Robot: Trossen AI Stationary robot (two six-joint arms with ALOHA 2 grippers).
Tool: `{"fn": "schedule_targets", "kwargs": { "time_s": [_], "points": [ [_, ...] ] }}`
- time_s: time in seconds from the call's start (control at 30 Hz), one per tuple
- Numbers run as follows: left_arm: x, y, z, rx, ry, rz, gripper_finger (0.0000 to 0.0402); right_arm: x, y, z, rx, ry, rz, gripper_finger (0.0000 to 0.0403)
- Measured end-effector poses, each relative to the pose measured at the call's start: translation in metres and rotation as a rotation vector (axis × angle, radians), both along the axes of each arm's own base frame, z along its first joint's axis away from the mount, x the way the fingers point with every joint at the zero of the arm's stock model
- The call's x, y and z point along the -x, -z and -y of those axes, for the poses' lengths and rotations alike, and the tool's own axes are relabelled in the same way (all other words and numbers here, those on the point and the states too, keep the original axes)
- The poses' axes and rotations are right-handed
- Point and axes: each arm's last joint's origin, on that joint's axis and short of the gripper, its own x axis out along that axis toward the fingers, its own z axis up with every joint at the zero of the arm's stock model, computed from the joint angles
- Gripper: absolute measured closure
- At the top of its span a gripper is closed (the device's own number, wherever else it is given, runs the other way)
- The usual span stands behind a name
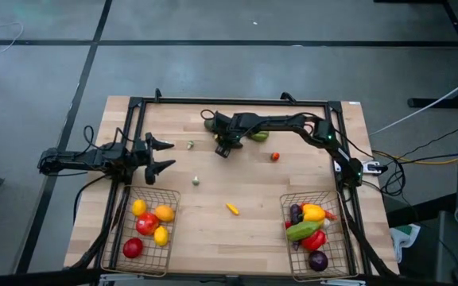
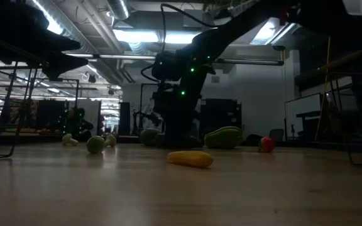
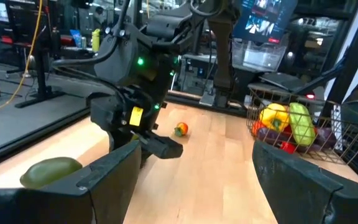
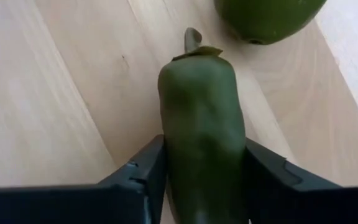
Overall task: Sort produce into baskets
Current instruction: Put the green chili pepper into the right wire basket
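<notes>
Closest to you, in the right wrist view, the green pepper (image 4: 201, 124) sits between the right gripper's (image 4: 201, 186) two fingers (image 4: 142, 177); both press against its sides, so the gripper holds it, low on the wooden table (image 1: 245, 179). Its stem points away from the wrist, and a round green piece (image 4: 269, 15) lies just beyond it.

From above, you see this gripper near the far edge of the table, around 12 o'clock from the table's middle. At 6 o'clock from it a small yellow piece (image 1: 232, 209) lies alone on the boards. At 3 o'clock a small red piece (image 1: 275, 156) lies apart.

Your left gripper (image 1: 164, 155) waits at 9 o'clock, above the left basket (image 1: 145, 230), with fingers spread wide and nothing between them. That basket has red, yellow and orange pieces. At 4 o'clock the right basket (image 1: 316, 234) has purple, yellow, green and red pieces.

Two small pale green pieces (image 1: 195, 180) lie near the left gripper.
</notes>
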Motion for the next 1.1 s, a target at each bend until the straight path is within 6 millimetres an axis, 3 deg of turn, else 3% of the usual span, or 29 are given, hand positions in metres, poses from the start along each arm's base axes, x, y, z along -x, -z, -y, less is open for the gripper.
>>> {"fn": "schedule_targets", "kwargs": {
  "time_s": [0.17, 0.37, 0.57, 0.73, 0.93, 1.1],
  "points": [
    [0.000, -0.001, 0.000, 0.001, 0.000, 0.008, 0.0096, 0.004, -0.018, -0.003, -0.056, -0.023, -0.004, 0.0273],
    [0.001, -0.015, 0.000, -0.007, -0.001, 0.150, 0.0096, 0.007, -0.069, -0.026, -0.078, -0.073, -0.037, 0.0259],
    [0.003, -0.028, 0.000, -0.015, -0.004, 0.287, 0.0096, 0.009, -0.133, -0.079, -0.078, -0.189, -0.026, 0.0258],
    [0.002, -0.035, 0.000, -0.014, -0.005, 0.356, 0.0096, 0.019, -0.186, -0.138, -0.077, -0.325, 0.007, 0.0256],
    [-0.009, -0.042, 0.000, -0.016, -0.004, 0.315, 0.0096, 0.049, -0.213, -0.201, -0.091, -0.438, 0.021, 0.0256],
    [-0.025, -0.064, 0.000, -0.028, -0.015, 0.256, 0.0096, 0.076, -0.218, -0.244, -0.063, -0.462, -0.075, 0.0256]
  ]
}}
